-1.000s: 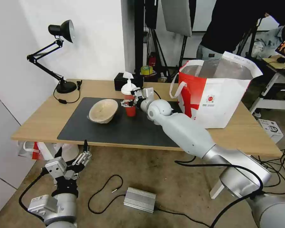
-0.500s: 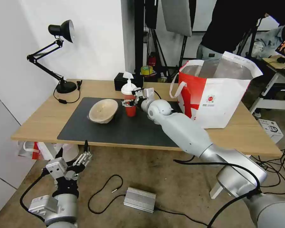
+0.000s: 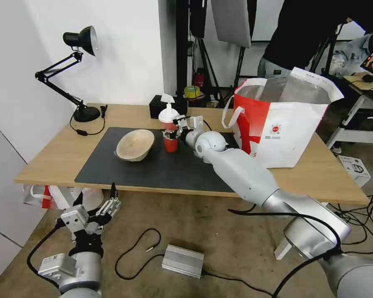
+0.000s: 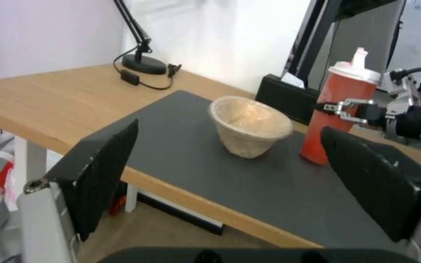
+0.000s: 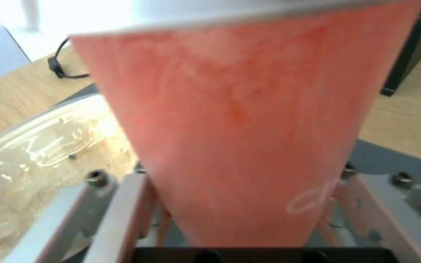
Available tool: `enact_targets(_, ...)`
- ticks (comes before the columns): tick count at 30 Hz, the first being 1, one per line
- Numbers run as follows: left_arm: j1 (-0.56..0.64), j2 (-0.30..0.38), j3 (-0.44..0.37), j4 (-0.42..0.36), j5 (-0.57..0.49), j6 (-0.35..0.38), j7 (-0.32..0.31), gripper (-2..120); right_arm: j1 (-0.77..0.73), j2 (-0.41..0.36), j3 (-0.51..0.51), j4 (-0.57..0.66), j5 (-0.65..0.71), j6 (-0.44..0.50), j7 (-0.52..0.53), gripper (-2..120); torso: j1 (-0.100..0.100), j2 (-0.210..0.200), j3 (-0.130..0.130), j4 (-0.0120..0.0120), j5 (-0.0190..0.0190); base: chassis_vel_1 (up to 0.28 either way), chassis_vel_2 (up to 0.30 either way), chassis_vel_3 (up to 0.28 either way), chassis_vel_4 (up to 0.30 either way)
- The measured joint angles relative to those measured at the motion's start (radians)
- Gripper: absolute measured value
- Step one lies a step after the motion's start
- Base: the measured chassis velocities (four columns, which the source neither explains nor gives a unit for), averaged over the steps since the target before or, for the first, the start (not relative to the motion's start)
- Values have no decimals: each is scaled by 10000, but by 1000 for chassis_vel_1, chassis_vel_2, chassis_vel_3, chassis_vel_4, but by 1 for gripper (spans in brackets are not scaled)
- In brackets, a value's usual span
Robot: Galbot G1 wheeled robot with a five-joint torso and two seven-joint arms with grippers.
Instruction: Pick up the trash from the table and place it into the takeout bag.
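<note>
Red cup [image 3: 170,133], white-lidded, stands upright in right gripper [image 3: 168,135].

**Right arm extended, left arm parked**

Right arm: runs from the lower right of the head view up to frame centre, elbow low, forearm angled up-left, round wrist joint near the middle. Right gripper [image 3: 168,135] sits just left of that joint, fingers [image 5: 122,208] either side of the cup [image 3: 170,129] at mid-height, closed against its red wall. Cup stands upright.

Left arm: lower left of the head view, below the table edge, wrist turned upward. Left gripper [image 3: 105,207] points up and right, fingers [image 4: 104,171] spread wide, holding nothing.
</note>
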State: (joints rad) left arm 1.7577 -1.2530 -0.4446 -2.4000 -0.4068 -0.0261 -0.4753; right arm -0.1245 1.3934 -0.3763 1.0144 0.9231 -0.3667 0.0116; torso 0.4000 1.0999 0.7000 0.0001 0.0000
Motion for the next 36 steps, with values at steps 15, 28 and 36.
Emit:
enact_targets(15, 10, -59, -41, -29, -97, 44, -38, 100, -65, -320, 168, 397, 173, -187, -16, 6, 0, 0, 0, -1, 1, 0, 0, 0, 0)
enact_targets(28, 26, -42, -66, -59, -122, 64, -83, 100, -100, -668, 452, 1090, 398, -374, 181, 6, 0, 0, 0, 0, 1, 0, 0, 0, 0)
enact_targets(36, 58, -86, -27, -153, -152, 112, -99, 100, -168, -1481, 609, 2245, 742, -627, 425, 6, 0, 0, -1, -1, 1, 0, 0, 0, 0)
